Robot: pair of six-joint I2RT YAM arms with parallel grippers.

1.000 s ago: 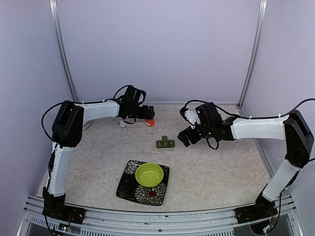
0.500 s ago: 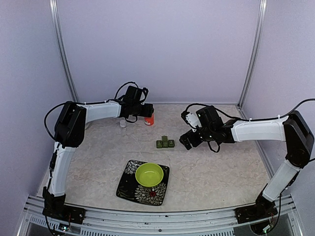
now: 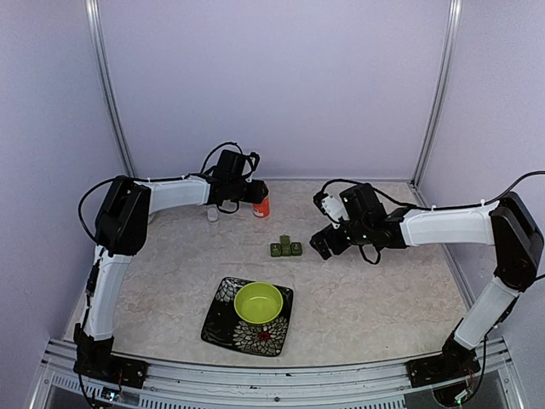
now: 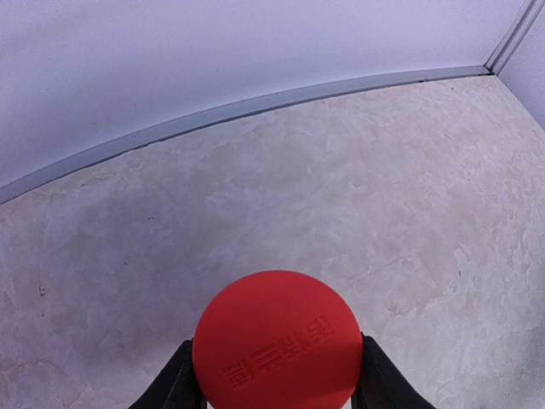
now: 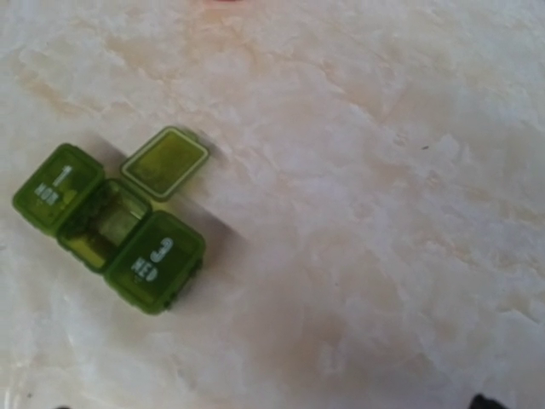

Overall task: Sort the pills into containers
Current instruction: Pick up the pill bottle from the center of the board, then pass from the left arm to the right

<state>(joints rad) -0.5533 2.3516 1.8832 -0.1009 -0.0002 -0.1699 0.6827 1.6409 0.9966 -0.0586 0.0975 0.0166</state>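
Note:
An orange pill bottle with a red cap (image 3: 261, 205) stands at the back of the table. From above, its cap (image 4: 277, 341) fills the bottom of the left wrist view. My left gripper (image 3: 255, 197) is shut on the bottle, one black finger (image 4: 174, 385) against each side of the cap. The containers, a dark green three-compartment pillbox (image 3: 285, 248), sit mid-table. The middle lid (image 5: 164, 162) is flipped open and the two outer lids are shut. My right gripper (image 3: 321, 243) hangs open just right of the pillbox, holding nothing. No pills are visible.
A lime-green bowl (image 3: 258, 302) rests on a black-and-white patterned plate (image 3: 223, 328) near the front. A small clear cup (image 3: 212, 216) stands left of the bottle. The back wall and corner posts close off the table.
My left gripper's jaws have closed in onto the bottle's cap. The right gripper barely moved.

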